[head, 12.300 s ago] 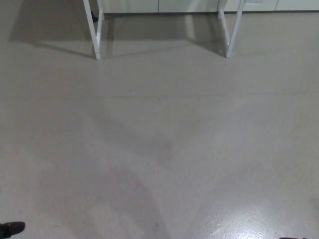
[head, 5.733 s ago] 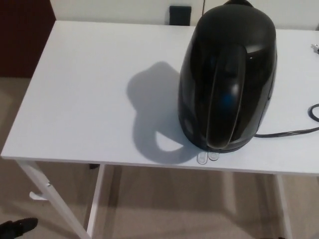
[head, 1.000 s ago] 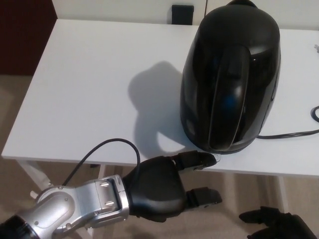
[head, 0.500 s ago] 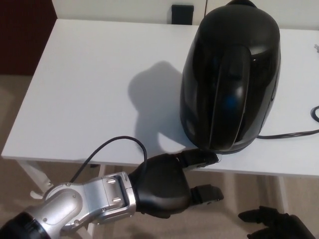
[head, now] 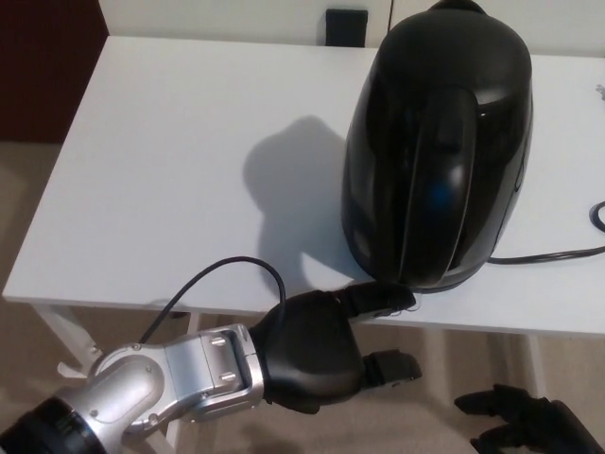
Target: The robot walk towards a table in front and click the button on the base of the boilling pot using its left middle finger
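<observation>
Nearest us, our right hand (head: 529,424) hangs low at the corner, fingers spread, holding nothing. Our left hand (head: 317,352) grips nothing either, its fingers apart, one finger (head: 380,301) stretched to the foot of the black boiling pot (head: 435,142), which stands on the white table (head: 161,161), near its front edge.

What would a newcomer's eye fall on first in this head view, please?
Most likely the big glossy black kettle on the right part of the white table, its power cord trailing off right. Next, the left hand at the table's near edge, one finger stretched to the kettle's base.
</observation>
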You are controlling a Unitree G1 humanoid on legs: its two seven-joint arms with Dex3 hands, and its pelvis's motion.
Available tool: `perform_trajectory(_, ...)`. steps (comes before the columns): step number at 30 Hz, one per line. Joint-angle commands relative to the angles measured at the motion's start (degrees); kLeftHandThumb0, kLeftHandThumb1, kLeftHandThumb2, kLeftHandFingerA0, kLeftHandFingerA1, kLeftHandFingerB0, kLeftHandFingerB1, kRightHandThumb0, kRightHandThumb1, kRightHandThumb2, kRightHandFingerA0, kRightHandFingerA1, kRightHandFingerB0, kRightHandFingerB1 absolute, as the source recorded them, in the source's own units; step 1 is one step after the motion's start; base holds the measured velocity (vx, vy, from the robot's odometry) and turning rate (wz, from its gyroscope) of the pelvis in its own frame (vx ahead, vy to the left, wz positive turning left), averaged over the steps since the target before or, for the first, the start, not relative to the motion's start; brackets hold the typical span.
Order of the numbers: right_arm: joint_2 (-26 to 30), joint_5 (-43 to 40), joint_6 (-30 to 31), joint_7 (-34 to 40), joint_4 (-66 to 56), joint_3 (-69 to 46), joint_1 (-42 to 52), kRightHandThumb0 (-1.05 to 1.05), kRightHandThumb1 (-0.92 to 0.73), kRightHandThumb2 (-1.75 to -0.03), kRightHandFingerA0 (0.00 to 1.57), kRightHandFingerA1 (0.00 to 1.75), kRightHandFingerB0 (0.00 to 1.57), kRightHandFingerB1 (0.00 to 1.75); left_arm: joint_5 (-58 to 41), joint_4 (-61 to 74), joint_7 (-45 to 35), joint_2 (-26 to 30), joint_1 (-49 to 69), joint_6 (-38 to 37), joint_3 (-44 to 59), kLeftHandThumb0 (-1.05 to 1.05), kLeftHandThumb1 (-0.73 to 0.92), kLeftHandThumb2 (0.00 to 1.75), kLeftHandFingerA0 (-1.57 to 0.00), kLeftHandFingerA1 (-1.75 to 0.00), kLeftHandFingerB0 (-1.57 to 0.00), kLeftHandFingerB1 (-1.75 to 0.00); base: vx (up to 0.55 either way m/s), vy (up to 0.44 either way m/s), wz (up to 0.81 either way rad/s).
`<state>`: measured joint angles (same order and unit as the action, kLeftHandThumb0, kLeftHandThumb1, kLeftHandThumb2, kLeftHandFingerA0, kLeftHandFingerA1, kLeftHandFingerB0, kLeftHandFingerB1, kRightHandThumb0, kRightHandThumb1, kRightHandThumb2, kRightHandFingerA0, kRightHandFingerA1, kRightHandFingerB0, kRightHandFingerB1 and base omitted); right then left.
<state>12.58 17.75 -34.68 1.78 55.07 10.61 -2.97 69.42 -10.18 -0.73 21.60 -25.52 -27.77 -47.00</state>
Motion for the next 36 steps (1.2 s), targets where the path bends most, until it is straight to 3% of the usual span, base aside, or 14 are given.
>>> perform_trajectory(1,0.67,-0.91,-1.67,0.07,-0.40,-0.63,0.74,-0.47,-0.70,-0.61,0.64,0.65,0.60,0.46,2.47,-4.58,2.10,0.19,0.12,0.86,-2.07,-0.39,0.56,0.58,-0.24,-0.30,-0.13,-0.27,0.00,0.000,0.00)
perform_trajectory(9,0.64,-0.80,-1.31,0.07,0.03,-0.63,0.39,-0.46,-0.69,-0.61,0.70,0.65,0.62,0.47,2.20,-5.63,3.25,0.85,0.06,1.05,-3.21,-0.44,0.55,0.59,-0.21,-0.31,-0.11,-0.25,0.00,0.000,0.00)
perform_trajectory(17,0.92,-1.64,-1.95,-1.05,0.53,-1.17,-1.06,-0.47,-0.70,-0.60,0.65,0.62,0.61,0.45,0.84,-2.79,4.65,2.59,-0.19,0.14,-1.79,-0.44,0.57,0.59,-0.22,-0.31,-0.10,-0.24,0.00,0.000,0.00)
perform_trajectory(21,1.16,0.04,-0.88,0.36,-1.16,-0.44,0.90,-0.47,-0.68,-0.60,0.69,0.67,0.66,0.50,-1.29,3.24,5.35,5.68,3.91,-0.82,0.05,-0.40,0.58,0.59,-0.24,-0.31,-0.11,-0.26,0.00,0.000,0.00)
perform_trajectory(24,1.10,-1.49,0.52,-1.88,-1.83,-1.18,0.27,-0.46,-0.67,-0.59,0.66,0.61,0.62,0.47,-3.08,7.78,4.40,8.56,5.48,-2.04,2.24,-0.39,0.59,0.60,-0.21,-0.32,-0.10,-0.24,0.00,0.000,0.00)
perform_trajectory(26,1.17,-0.99,1.16,-1.52,-1.41,-1.20,-1.08,-0.46,-0.66,-0.60,0.67,0.70,0.62,0.49,-3.55,8.86,4.91,9.68,5.50,-3.11,3.41,-0.38,0.59,0.59,-0.22,-0.31,-0.11,-0.26,0.00,0.000,0.00)
perform_trajectory(27,1.05,-1.89,-3.67,-1.89,0.26,-1.51,-1.05,-0.46,-0.64,-0.58,0.75,0.89,0.70,0.57,-4.61,11.25,7.34,12.15,8.32,-4.51,4.81,-0.37,0.58,0.58,-0.26,-0.32,-0.15,-0.27,0.00,0.000,0.00)
perform_trajectory(32,-0.01,-2.06,-0.85,-1.83,1.68,-1.90,-0.70,-0.48,-0.64,-0.59,0.78,0.82,0.73,0.54,-3.44,16.00,10.26,16.50,14.81,-5.73,7.25,-0.42,0.57,0.58,-0.24,-0.32,-0.12,-0.25,0.00,0.000,0.00)
perform_trajectory(33,-0.62,-2.35,1.76,-1.71,1.82,-2.21,-0.62,-0.41,-0.61,-0.59,0.77,0.80,0.64,0.53,-4.46,18.06,9.19,18.25,18.17,-5.27,8.24,-0.42,0.58,0.59,-0.23,-0.31,-0.12,-0.27,0.00,0.000,0.00)
perform_trajectory(36,-0.68,-1.04,3.78,-0.68,1.55,-1.69,-0.84,-0.35,-0.63,-0.59,0.72,0.71,0.58,0.51,-6.82,18.55,9.67,19.62,21.94,-6.31,10.44,-0.46,0.48,0.68,-0.20,-0.38,-0.14,-0.35,0.00,0.000,0.00)
